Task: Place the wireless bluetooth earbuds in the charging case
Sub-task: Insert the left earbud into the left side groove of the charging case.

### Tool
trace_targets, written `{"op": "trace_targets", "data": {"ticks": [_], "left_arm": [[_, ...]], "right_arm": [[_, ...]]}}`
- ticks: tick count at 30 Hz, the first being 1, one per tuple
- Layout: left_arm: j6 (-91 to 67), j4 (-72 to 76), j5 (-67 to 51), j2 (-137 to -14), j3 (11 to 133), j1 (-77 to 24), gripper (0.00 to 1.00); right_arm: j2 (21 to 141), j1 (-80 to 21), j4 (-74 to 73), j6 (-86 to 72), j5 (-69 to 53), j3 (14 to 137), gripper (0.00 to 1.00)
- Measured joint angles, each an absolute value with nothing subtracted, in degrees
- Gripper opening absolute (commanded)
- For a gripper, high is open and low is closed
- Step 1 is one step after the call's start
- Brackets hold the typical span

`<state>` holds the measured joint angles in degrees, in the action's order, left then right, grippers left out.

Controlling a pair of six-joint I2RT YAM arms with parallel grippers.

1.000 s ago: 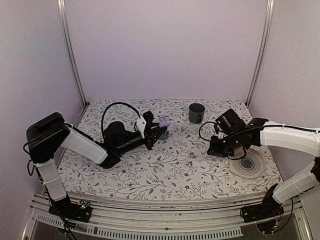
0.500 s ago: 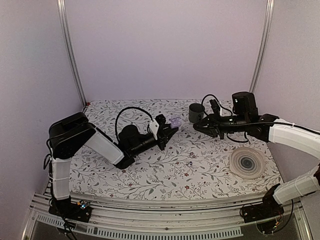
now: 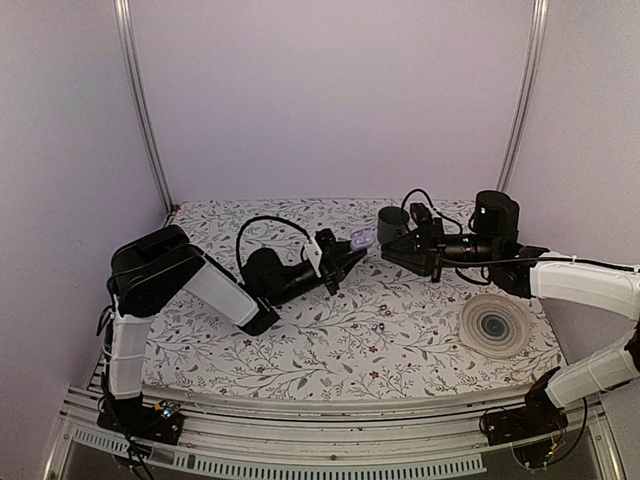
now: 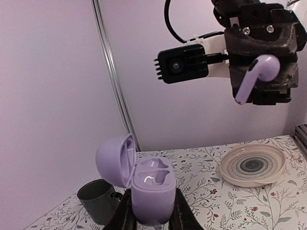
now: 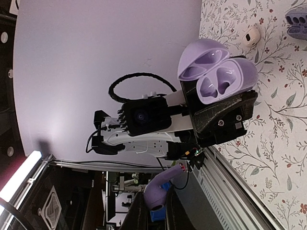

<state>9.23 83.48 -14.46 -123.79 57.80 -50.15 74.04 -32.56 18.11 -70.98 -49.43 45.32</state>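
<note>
- The plate [image 3: 495,325] lies nearest my bases, on the right side of the flowered table [image 3: 300,340].
- My left gripper [image 3: 347,257] is clamped on the charging case [image 3: 362,239] and holds it above the table, lid open, sockets showing.
- My right gripper [image 3: 395,252] pinches an earbud [image 4: 256,75] by its head, stem outward. It faces the case, near it but apart.
- The dark mug [image 3: 392,225] stands just behind my right gripper.

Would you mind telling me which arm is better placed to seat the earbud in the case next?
The right arm: the right gripper holds the lilac earbud in the air facing the open charging case, while the left gripper is occupied holding that case, sockets empty.
</note>
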Motion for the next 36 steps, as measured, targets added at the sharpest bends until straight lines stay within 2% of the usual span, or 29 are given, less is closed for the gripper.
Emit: {"op": "trace_targets", "data": {"ticks": [12,36], "left_arm": [[12.1,84.9,-17.8,-123.8,58.0,-50.5,0.00],[13.5,85.0,-19.1,-124.6,58.9,-51.4,0.00]], "right_arm": [[78.2,-32.6,28.8,-80.2,-53.0,43.7,0.11],[81.0,-32.6,33.7,-83.4,-53.4,43.0,0.11]]}}
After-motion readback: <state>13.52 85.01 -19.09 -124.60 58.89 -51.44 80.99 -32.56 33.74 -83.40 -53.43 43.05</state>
